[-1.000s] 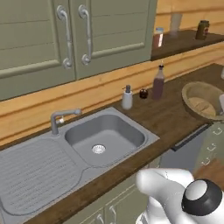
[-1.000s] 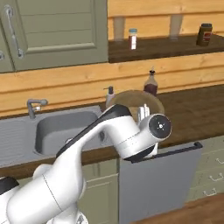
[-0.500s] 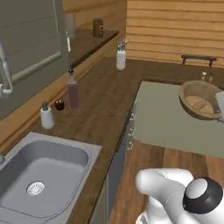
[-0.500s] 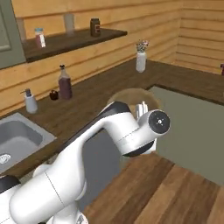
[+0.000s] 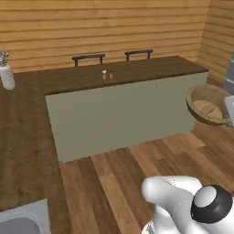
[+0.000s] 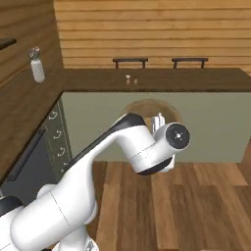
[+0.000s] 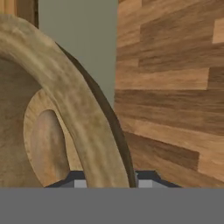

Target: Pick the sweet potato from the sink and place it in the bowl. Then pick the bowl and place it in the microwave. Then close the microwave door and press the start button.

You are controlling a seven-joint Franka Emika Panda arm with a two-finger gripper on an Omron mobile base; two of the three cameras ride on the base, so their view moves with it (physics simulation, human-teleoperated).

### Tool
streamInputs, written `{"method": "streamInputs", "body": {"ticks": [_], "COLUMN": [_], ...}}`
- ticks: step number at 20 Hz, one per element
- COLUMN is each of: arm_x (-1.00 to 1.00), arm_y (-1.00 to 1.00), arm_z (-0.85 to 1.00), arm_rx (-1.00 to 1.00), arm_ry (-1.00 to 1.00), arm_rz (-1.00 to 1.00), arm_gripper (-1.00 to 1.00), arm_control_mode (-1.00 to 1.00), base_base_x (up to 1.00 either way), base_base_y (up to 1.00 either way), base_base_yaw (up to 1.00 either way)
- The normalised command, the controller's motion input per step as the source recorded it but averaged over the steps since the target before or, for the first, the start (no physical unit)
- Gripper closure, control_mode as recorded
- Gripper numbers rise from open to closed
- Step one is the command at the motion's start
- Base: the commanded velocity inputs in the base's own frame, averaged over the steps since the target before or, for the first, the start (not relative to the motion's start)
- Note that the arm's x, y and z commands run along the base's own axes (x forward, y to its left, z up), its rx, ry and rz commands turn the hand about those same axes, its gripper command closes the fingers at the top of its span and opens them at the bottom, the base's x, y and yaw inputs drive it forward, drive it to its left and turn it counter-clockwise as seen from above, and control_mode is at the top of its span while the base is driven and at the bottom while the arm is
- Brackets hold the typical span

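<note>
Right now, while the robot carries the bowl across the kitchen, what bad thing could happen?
1. The gripper pinches the bowl only at its rim, high over the wooden floor, so a jolt might make it slip and fall.
2. The sweet potato lies loose inside and might roll out if the bowl tips.
3. The bowl hangs near the island counter and could bump it.

A long worktop (image 5: 137, 68) with a dark wood top and pale green front crosses the room before a plank wall (image 5: 105, 27). Two small shakers (image 5: 107, 74) stand near its middle, two dark chair backs (image 6: 159, 62) rise behind it, and a white vase (image 6: 37, 70) stands at its left. Wood floor (image 5: 119, 183) lies below.
</note>
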Motion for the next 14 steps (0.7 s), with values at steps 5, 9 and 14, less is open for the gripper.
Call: {"method": "streamInputs", "body": {"ticks": [5, 9, 14], "arm_x": [0.0, 0.0, 0.0], "arm_y": [0.0, 0.0, 0.0], "arm_z": [0.0, 0.0, 0.0], "arm_rx": [0.0, 0.0, 0.0], "arm_ry": [0.0, 0.0, 0.0], "arm_rz": [0.0, 0.0, 0.0], "arm_gripper": [1.0, 1.0, 1.0], "arm_control_mode": [1.0, 1.0, 1.0], "base_base_x": [0.0, 0.0, 0.25], "base_base_y": [-0.03, -0.06, -0.02], "base_base_yaw": [-1.0, -1.0, -0.96]}}
